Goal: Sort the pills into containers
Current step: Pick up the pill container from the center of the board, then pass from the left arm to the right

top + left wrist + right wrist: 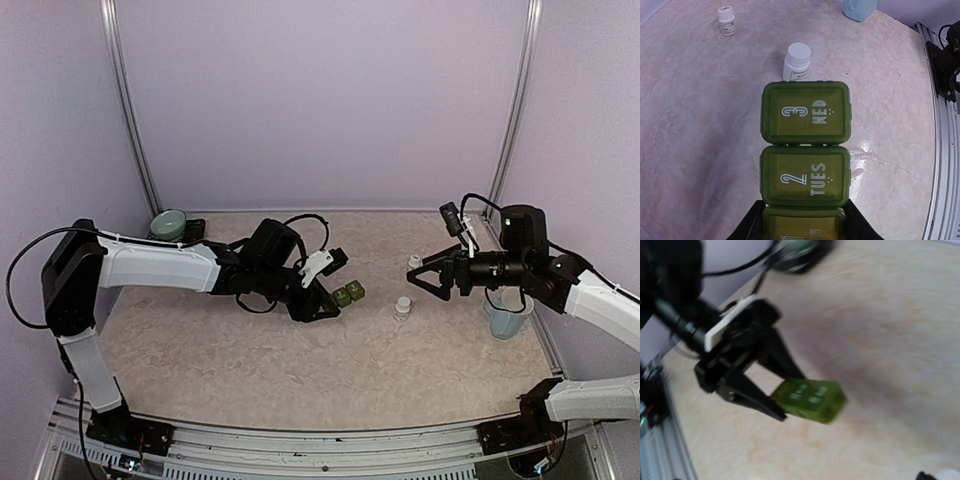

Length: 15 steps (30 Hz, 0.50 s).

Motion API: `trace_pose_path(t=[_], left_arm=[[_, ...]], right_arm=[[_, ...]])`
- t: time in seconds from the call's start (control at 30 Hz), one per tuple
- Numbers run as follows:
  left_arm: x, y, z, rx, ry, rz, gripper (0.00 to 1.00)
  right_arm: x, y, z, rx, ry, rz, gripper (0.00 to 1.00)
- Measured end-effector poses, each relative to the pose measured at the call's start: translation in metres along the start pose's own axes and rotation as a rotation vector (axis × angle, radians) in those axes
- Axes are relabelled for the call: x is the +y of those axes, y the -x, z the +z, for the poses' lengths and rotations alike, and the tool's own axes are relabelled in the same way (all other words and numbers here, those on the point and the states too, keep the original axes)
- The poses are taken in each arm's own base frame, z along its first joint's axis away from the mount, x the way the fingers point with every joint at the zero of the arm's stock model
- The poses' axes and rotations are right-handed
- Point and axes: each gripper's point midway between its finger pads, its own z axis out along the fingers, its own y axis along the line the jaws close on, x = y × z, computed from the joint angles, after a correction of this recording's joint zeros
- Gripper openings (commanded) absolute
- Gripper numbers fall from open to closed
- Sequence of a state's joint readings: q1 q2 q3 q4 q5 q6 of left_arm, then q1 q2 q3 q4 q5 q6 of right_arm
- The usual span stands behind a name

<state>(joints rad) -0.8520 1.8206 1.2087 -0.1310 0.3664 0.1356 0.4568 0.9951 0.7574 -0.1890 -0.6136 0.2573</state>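
Observation:
The containers (805, 150), a dark green strip of three lidded compartments marked "2 TUES" and "3 WED", lie lengthwise out from my left gripper (804, 227). That gripper is shut on the strip's near compartment, one black finger (747, 227) on each side. In the top view the containers (347, 295) are mid-table, with the left gripper (322, 300) at their left end. My right gripper (413, 277) hovers open to the right, with nothing between its fingers. The blurred right wrist view shows the containers (810, 399) in the left gripper's hold. No pills are in view.
Two white capped bottles stand near the right gripper, one (403, 307) just past the strip's end and a smaller one (414, 262) farther back. A pale blue mug (505, 318) stands by the right edge. A pale green bowl (168, 224) sits at the back left.

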Motion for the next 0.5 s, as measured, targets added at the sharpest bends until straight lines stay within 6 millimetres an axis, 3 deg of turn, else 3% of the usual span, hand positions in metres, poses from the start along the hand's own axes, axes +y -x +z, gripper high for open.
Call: trace_pose_path(t=[0.1, 0.27, 0.5], left_arm=[[-0.015, 0.004, -0.005, -0.019, -0.027, -0.002, 0.36], [-0.027, 0.018, -0.020, -0.070, -0.039, 0.001, 0.36], [-0.051, 0.030, -0.033, -0.104, 0.003, 0.043, 0.36]], right_arm=[[0.018, -0.005, 0.011, 0.031, 0.056, -0.053, 1.00], [0.031, -0.010, 0.020, 0.046, 0.103, -0.118, 1.00], [0.027, -0.014, 0.031, 0.062, 0.104, -0.104, 1.00]])
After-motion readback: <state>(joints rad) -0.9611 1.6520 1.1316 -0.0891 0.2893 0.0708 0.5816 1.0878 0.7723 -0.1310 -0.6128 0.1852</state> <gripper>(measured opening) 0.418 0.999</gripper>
